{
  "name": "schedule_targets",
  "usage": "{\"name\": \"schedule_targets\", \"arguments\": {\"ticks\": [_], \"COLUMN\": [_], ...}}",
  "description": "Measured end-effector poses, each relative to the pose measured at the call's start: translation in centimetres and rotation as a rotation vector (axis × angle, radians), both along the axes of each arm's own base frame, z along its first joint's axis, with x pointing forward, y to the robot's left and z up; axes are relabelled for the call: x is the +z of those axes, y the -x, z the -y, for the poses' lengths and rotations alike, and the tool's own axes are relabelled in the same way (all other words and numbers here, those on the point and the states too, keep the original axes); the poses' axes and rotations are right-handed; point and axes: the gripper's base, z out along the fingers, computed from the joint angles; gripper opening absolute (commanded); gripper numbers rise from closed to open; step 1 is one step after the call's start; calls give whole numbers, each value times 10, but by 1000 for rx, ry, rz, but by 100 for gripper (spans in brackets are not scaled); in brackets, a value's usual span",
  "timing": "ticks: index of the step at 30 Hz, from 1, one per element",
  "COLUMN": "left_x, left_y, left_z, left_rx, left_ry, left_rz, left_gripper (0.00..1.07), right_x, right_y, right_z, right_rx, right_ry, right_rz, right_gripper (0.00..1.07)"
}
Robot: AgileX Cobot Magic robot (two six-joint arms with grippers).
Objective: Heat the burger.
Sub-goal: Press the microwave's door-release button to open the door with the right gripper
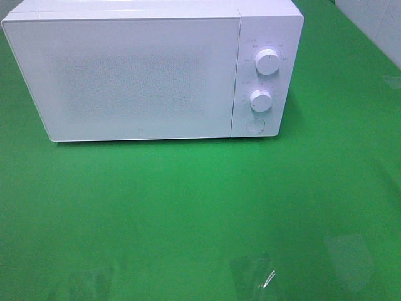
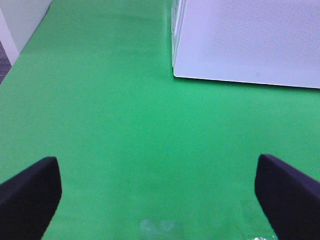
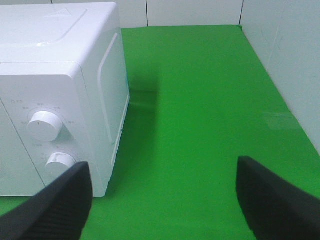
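Note:
The burger is out of view in every frame. A white microwave [image 1: 125,75] stands at the back of the green table with its door shut; two round knobs [image 1: 267,63] and a round button [image 1: 254,125] sit on its right panel. Neither arm shows in the exterior high view. In the left wrist view my left gripper [image 2: 157,200] is open over bare green cloth, its black fingers [image 2: 27,195] wide apart, with the microwave's front lower corner [image 2: 245,40] ahead. My right gripper [image 3: 162,205] is open too and holds nothing, beside the microwave's knob side [image 3: 60,75].
Green cloth [image 1: 200,213] covers the table in front of and to the right of the microwave. White wall panels [image 3: 285,60] border the table on the right and behind. A pale wall edge [image 2: 20,20] runs along the left side.

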Motion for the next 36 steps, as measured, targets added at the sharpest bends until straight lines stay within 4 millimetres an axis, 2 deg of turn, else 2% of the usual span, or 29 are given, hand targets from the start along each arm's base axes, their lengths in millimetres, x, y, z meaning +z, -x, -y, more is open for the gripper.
{"name": "schedule_targets", "arguments": {"ticks": [2,5,7,10,11,12,13,14,16,19,20,21,22,23,24,26,29,32,34,35,36], "left_x": [0,0,0,0,0,0,0,0,0,0,0,0,0,0,0,0,0,0,0,0,0], "left_y": [0,0,0,0,0,0,0,0,0,0,0,0,0,0,0,0,0,0,0,0,0], "left_z": [0,0,0,0,0,0,0,0,0,0,0,0,0,0,0,0,0,0,0,0,0], "left_rx": [0,0,0,0,0,0,0,0,0,0,0,0,0,0,0,0,0,0,0,0,0], "left_ry": [0,0,0,0,0,0,0,0,0,0,0,0,0,0,0,0,0,0,0,0,0], "left_rz": [0,0,0,0,0,0,0,0,0,0,0,0,0,0,0,0,0,0,0,0,0], "left_gripper": [100,100,100,100,100,100,100,100,100,100,100,100,100,100,100,100,100,100,100,100,100], "right_x": [-9,-11,-21,-25,-36,-36,-48,-48,-64,-68,-74,-74,-82,-82,-88,-92,-100,-102,-102,-102,-103], "right_y": [-16,-20,-31,-33,-35,-35,-35,-35,-33,-33,-31,-31,-29,-29,-27,-25,-22,-22,-24,-24,-25], "right_z": [-1,-2,-3,-3,-3,-3,-4,-4,-4,-4,-5,-5,-5,-5,-5,-5,-13,-16,-28,-28,-33], "right_rx": [3,4,9,11,15,15,19,19,17,14,3,3,-8,-8,-20,-31,-15,-7,23,23,31], "right_ry": [-7,-7,-9,-10,-13,-13,-17,-17,-57,-80,-136,-136,-191,-191,-244,-310,-424,-461,-641,-641,-759], "right_rz": [-8,-10,-9,-1,13,13,20,20,41,43,40,40,30,30,25,22,7,6,16,16,15], "right_gripper": [75,73,69,68,64,64,58,58,41,35,24,24,13,13,4,0,0,0,0,0,0]}}
